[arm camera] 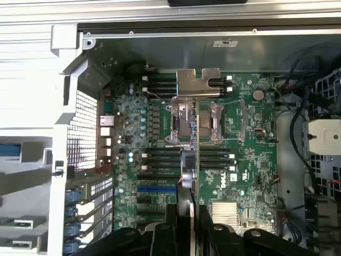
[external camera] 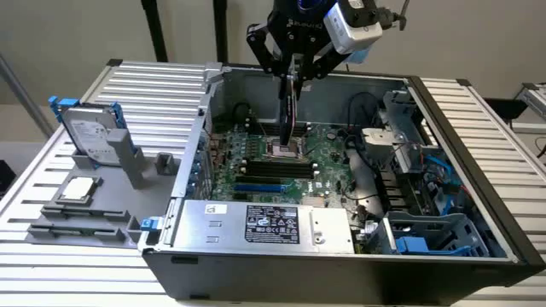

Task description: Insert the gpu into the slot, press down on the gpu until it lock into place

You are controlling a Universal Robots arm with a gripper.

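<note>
My gripper (external camera: 295, 75) hangs over the open computer case (external camera: 477, 192) and is shut on the gpu (external camera: 288, 112). The black card hangs on edge below the fingers, high above the motherboard, roughly over the silver processor socket (external camera: 284, 151). In the wrist view the gpu (arm camera: 192, 160) runs edge-on away from the gripper (arm camera: 190, 226), with its metal bracket (arm camera: 198, 84) at the far end. The slot (external camera: 259, 188) is a bright-blue strip on the board, nearer the case's front than the card. In the wrist view the slot (arm camera: 156, 188) runs crosswise up to the card, which covers its right end.
Black memory slots (external camera: 275, 170) lie between the socket and the slot. A silver power supply (external camera: 265, 224) fills the case's front, with cables and a blue drive cage (external camera: 426, 236) at the exterior view's right. Outside, a hard drive with blue rails (external camera: 89, 134) stands on a grey fixture.
</note>
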